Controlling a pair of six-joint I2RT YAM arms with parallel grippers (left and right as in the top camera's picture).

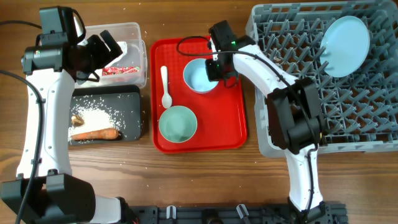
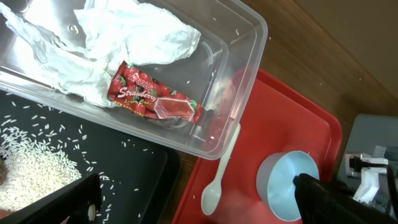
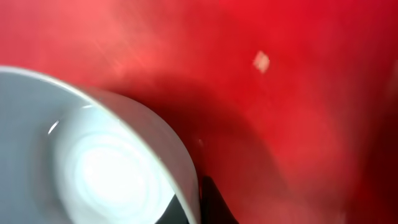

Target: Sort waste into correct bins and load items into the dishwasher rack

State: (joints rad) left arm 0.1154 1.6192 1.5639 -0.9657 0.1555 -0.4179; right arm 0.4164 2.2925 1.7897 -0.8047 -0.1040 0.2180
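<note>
- Right gripper straddles the pale bowl rim on the red tray, probably to lift it; it has pinched the rim.
- Left gripper hangs spread wide and empty, with the napkin and wrapper binned just beyond its fingers.

Seen from above, the left arm covers much of the clear tub, hiding most of its contents, and the grey rack runs off the right edge. The right pincer meets the pale bowl with its fingertips hidden beneath the wrist; it has pinched the rim. The right wrist view is blurred: the red tray shows no detail, the bowl is cut by the left and bottom edges, and a pale speck is unidentifiable.
</note>
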